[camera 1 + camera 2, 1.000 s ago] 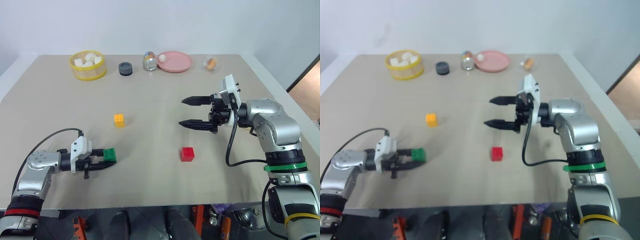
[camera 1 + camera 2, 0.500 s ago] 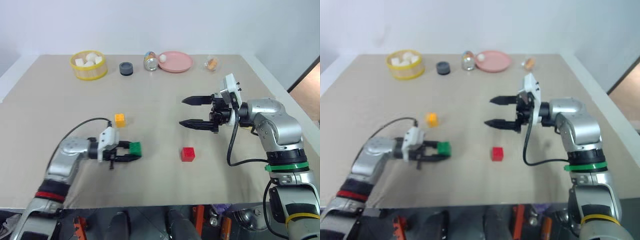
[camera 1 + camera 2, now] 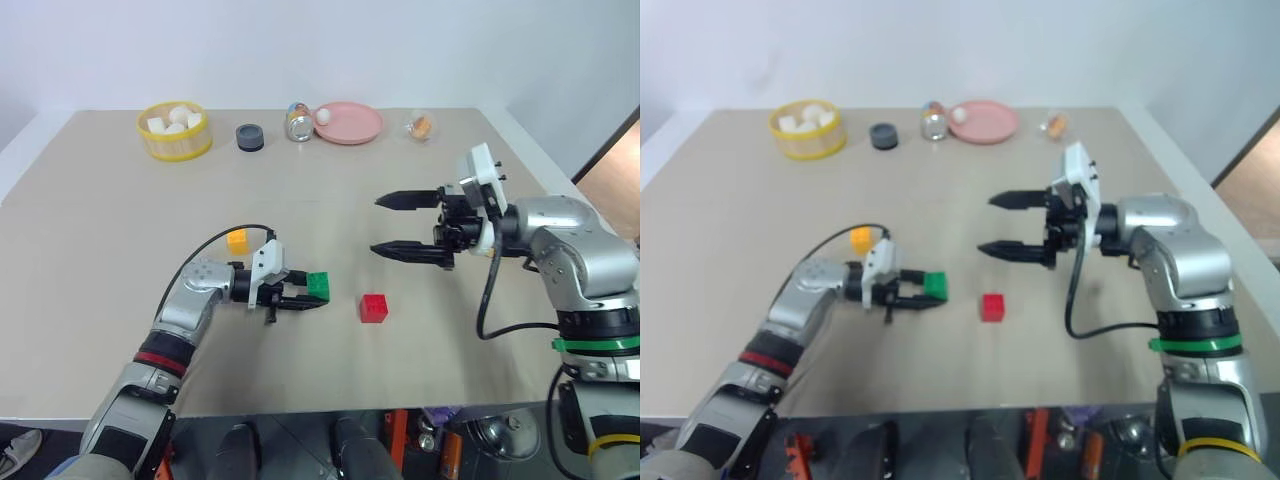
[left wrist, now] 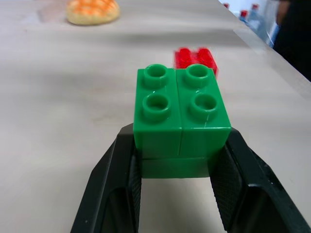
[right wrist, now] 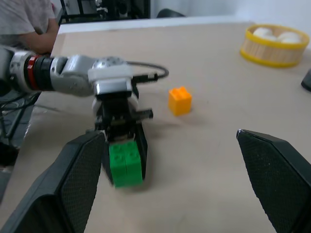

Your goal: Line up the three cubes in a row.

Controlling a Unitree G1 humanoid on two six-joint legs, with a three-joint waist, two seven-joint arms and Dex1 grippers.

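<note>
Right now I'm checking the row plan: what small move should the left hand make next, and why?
Probably ease the green cube down onto the table just short of the red cube. The left hand is shut on it, red lies just beyond, and the yellow cube sits behind.

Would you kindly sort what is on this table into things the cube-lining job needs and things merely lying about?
Needed: green studded plastic cube, red studded plastic cube, yellow-orange studded plastic cube.

Lying about: yellow basket of white lumps, pink plate, dark round cap, criss-cross bun.
</note>
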